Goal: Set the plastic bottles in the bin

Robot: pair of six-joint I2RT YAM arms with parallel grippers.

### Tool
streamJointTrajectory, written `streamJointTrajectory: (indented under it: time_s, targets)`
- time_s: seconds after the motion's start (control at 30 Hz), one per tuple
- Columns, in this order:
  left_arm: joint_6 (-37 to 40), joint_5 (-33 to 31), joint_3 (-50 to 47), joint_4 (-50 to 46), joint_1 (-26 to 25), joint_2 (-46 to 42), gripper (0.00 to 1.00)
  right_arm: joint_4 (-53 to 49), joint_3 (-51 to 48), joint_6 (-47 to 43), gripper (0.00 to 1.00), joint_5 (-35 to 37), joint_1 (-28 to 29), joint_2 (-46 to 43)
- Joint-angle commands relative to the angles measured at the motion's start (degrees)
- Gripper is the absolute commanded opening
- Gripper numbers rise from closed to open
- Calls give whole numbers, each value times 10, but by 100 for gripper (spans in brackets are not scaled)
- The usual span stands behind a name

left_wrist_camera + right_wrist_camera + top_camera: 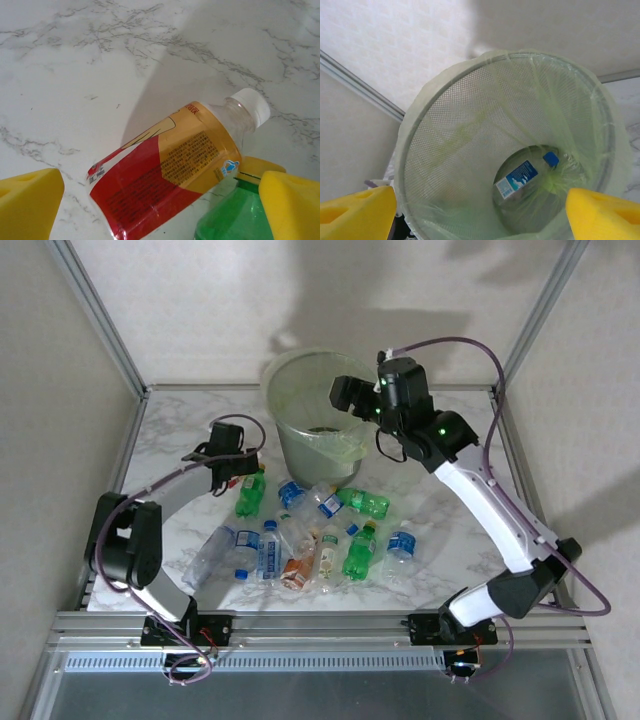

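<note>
**Both tools spread: right over the bin, left at two bottles**

The right tool (480, 212) is held above the bin (435, 150), its yellow fingers (355, 210) wide apart with nothing gripped. A clear blue-labelled bottle (520, 180) with a blue cap is seen lying at the bin's bottom. The left tool (160, 210) is held low over the marble table (75, 75), likewise spread. A red-and-orange-labelled bottle (170, 170) lies between its fingers, and a green bottle (230, 220) is just beside one of them. The remaining bottles (310, 540) are scattered on the table in front of the bin.
</note>
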Motion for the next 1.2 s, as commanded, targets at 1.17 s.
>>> streamJointTrajectory:
  time_s: [1.17]
  targets:
    - [-22, 58, 70, 20, 61, 135, 93, -10, -85, 45, 94, 44, 3, -68]
